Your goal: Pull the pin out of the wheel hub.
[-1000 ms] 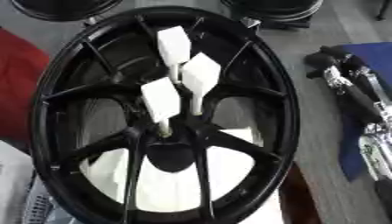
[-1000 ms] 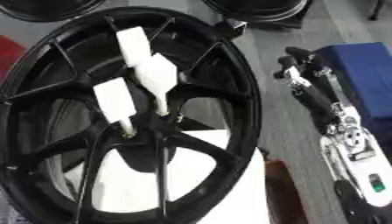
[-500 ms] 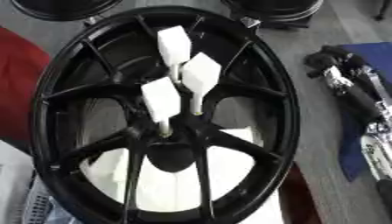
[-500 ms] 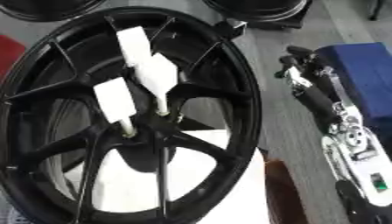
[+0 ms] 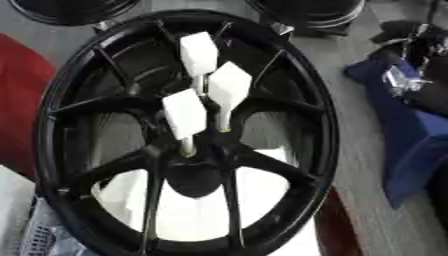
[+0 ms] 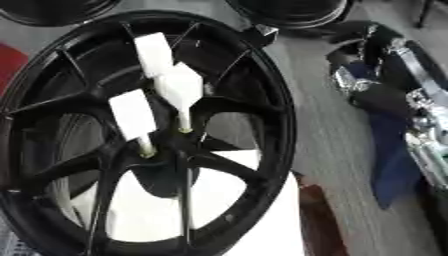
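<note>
A large black wheel hub (image 5: 289, 100) lies flat and fills most of both views. Three white pins stand upright around its centre, each topped by a white block: a far pin (image 5: 199, 54), a middle pin (image 5: 229, 89) and a near-left pin (image 5: 185, 114). My right hand (image 6: 372, 82), black and silver, hovers to the right of the rim, outside the wheel and apart from the pins. It is blurred, and its arm (image 6: 427, 135) trails toward the lower right. My left hand is nowhere to be seen.
A blue cloth (image 5: 409, 145) lies over something on the grey floor under the right arm. Two more black wheels (image 5: 308, 11) (image 5: 70, 7) sit at the far edge. A red shape (image 5: 22, 95) lies on the left. White material (image 5: 192, 210) shows under the spokes.
My right hand has moved up and away along the wheel's right side, toward the far end of the rim. The pins stand as before.
</note>
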